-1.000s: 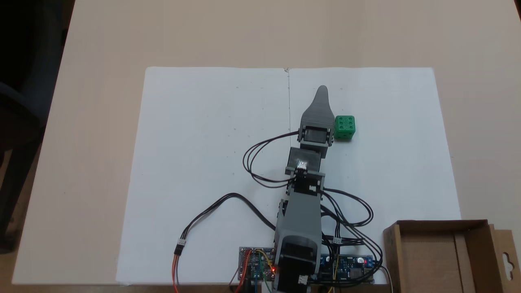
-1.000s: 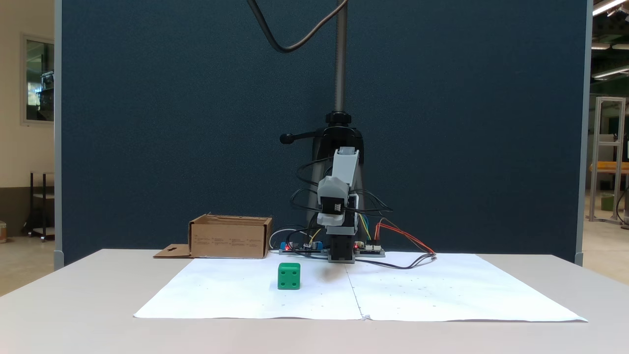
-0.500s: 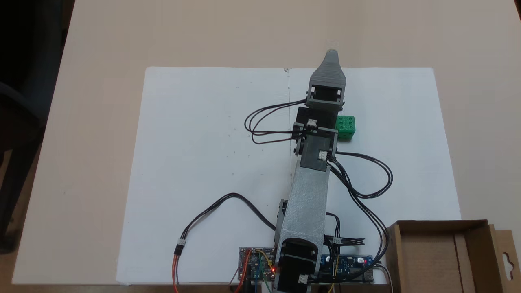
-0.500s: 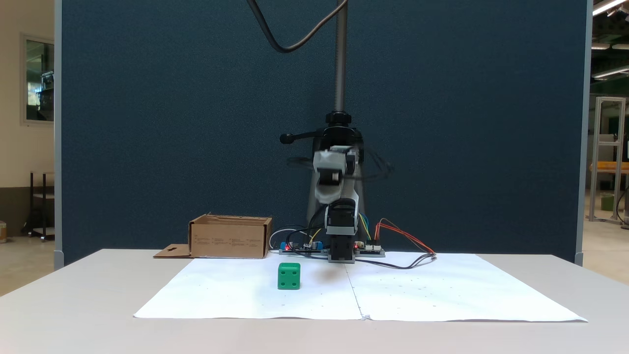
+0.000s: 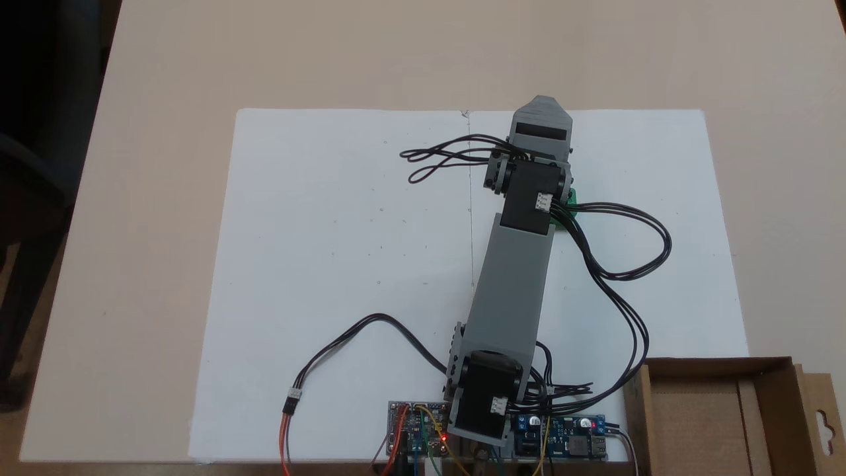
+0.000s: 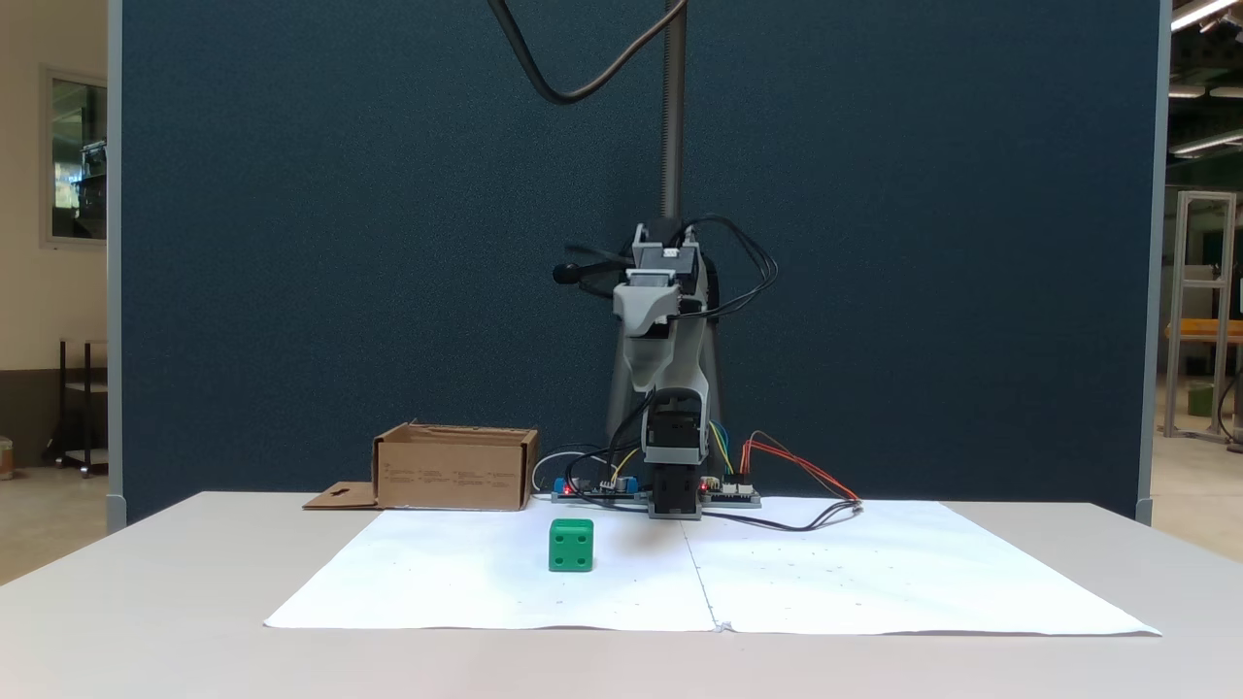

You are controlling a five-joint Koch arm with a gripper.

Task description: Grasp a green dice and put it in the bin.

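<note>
One fixed view looks straight down on my arm (image 5: 512, 284), base at the bottom edge. Another sits low at table (image 6: 146, 602) level, facing my base. Both share the white paper sheets (image 5: 330, 264), set back.

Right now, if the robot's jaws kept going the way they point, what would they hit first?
Probably the bare table beyond the white paper: the jaws point mostly outward, past its far edge, seemingly missing the green dice; depth is unclear.

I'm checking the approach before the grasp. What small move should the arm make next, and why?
Probably lower the gripper toward the green dice while shifting slightly to the left of the low table-level view. There the gripper hangs high above the white paper, and the dice sits free on it, left of the arm. The bin can wait until the dice is held.
</note>
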